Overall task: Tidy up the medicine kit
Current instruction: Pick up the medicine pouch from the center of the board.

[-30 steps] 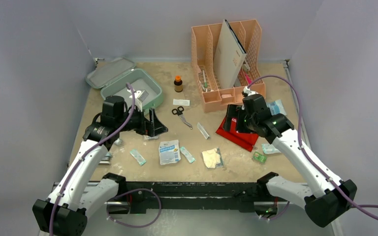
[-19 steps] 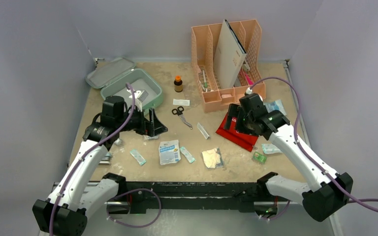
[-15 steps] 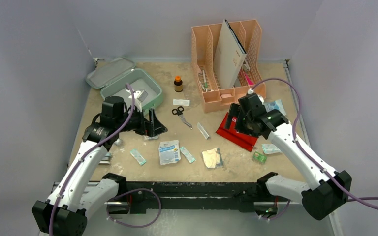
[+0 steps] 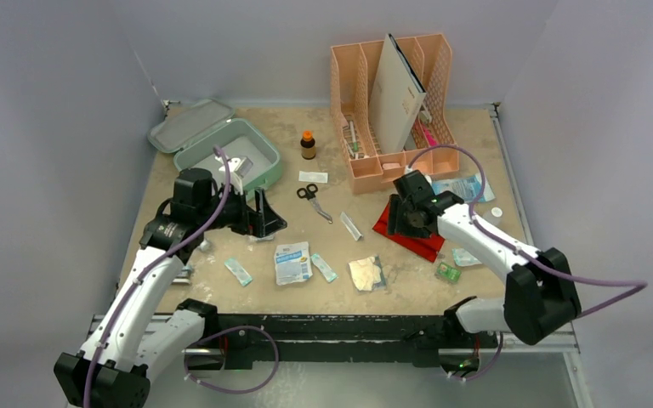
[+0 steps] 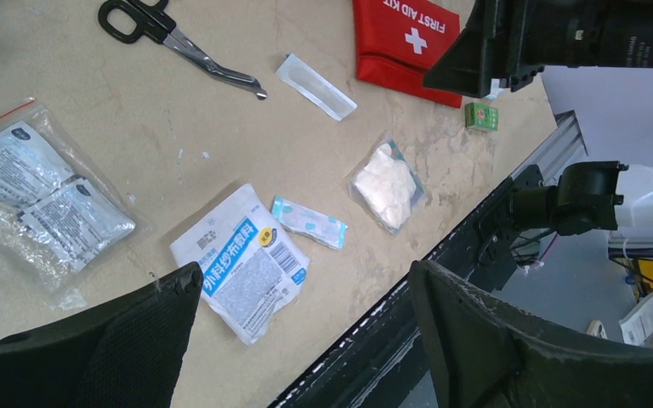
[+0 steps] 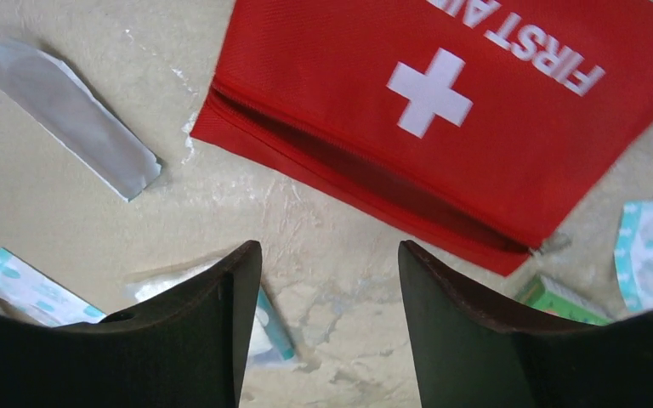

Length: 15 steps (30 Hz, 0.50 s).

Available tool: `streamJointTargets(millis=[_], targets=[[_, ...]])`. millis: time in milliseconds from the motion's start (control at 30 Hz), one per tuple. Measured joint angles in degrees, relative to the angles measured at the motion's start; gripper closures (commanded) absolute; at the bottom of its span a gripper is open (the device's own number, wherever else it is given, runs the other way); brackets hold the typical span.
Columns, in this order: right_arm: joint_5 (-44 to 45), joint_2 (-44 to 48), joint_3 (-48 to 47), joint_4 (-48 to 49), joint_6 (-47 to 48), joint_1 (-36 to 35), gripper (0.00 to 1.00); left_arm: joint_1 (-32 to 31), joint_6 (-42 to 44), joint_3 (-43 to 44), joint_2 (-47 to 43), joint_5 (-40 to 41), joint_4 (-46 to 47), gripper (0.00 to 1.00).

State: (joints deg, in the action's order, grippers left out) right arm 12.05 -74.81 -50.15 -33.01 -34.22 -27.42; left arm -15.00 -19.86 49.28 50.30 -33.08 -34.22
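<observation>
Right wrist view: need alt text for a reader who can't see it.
A red first-aid pouch with a white cross lies flat on the beige table, just beyond the right pincer, whose dark jaws stand apart with nothing between them. A long silvery wrapper lies at upper left; a small green box sits by the pouch's near corner.

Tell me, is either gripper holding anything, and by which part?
Nothing is held. The left gripper and the right gripper are both open and empty; the right one hovers by the red first-aid pouch.
</observation>
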Motion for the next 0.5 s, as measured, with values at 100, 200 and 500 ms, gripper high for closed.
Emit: streamJointTargets(millis=[100, 200, 500], targets=[[-1.99, -3.41, 0.24, 2.99, 4.35, 0.09, 0.36, 0.00, 0.00, 0.00, -0.15, 0.39, -0.33, 0.10], [-3.63, -7.52, -0.70, 3.96, 7.98, 0.22, 0.36, 0.00, 0.00, 0.00, -0.20, 0.39, -0.46, 0.11], [-8.90, -15.41, -4.52, 5.22, 15.23, 1.64, 0.39, 0.00, -0.02, 0.00, -1.66, 0.52, -1.05, 0.11]])
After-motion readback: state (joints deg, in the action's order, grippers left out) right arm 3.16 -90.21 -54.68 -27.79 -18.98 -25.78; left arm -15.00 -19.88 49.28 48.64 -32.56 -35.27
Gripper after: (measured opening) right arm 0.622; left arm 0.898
